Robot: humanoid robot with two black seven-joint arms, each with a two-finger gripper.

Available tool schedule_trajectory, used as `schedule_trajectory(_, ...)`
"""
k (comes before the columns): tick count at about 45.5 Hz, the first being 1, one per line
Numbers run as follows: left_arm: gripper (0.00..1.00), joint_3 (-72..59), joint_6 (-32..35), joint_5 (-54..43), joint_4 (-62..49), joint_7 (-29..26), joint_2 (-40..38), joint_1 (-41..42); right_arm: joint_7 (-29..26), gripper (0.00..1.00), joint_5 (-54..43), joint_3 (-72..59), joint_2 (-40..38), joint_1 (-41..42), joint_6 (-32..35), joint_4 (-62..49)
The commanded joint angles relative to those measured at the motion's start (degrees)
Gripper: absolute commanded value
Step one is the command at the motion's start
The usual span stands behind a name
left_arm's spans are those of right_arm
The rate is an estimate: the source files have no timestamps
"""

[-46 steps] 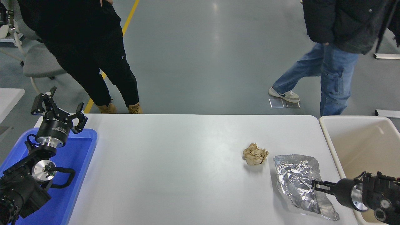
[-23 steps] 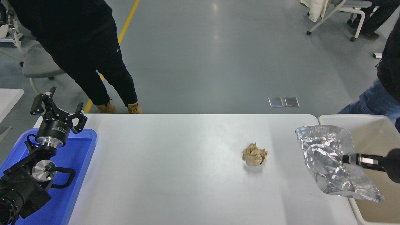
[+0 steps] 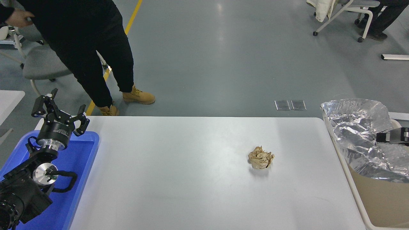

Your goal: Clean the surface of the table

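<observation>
The white table surface fills the middle of the head view. A crumpled ball of brown paper lies on it right of centre. My right gripper comes in at the right edge, shut on a large sheet of crinkled silver foil, holding it above the beige bin off the table's right end. My left gripper is open and parked at the lower left, above the blue tray.
A person in black clothes and tan boots stands at the table's far left corner. Grey office chairs stand behind them. A second chair and a seated person's legs are at the top right.
My right gripper lifted the foil sheet off the table and carried it right, over the beige bin. The person in jeans walked out of view. The person in black shifted a foot.
</observation>
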Motion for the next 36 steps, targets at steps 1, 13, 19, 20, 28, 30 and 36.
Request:
schedule_trajectory(1, 1.00, 0.00, 0.00, 0.00, 0.04, 0.00, 0.00, 0.01, 0.11, 0.00, 0.02, 1.04, 1.83, 0.17, 1.69, -7.10)
schedule_trajectory(13, 1.00, 0.00, 0.00, 0.08, 0.04, 0.00, 0.00, 0.01, 0.02, 0.00, 2.03, -0.54, 11.32, -2.55, -4.18, -25.72)
schedule_trajectory(19, 1.00, 0.00, 0.00, 0.00, 0.04, 0.00, 0.00, 0.01, 0.11, 0.00, 7.22, -2.57, 17.21, -7.56, -11.74, -34.87)
schedule_trajectory(20, 1.00, 0.00, 0.00, 0.00, 0.04, 0.00, 0.00, 0.01, 0.11, 0.00, 7.92, -2.66, 18.09, -8.18, -12.54, -36.27)
schedule_trajectory(28, 1.00, 0.00, 0.00, 0.00, -0.05, 0.00, 0.00, 0.01, 0.11, 0.00, 15.30, -2.83, 26.96, -13.10, -17.99, -49.89)
schedule_trajectory(30, 1.00, 0.00, 0.00, 0.00, 0.04, 0.00, 0.00, 0.01, 0.11, 0.00, 17.50, -2.83, 29.60, -14.24, -19.13, -53.85)
schedule_trajectory(36, 1.00, 0.00, 0.00, 0.00, 0.04, 0.00, 0.00, 0.01, 0.11, 0.00, 21.64, -2.83, 36.98, -18.28, -22.82, -63.96)
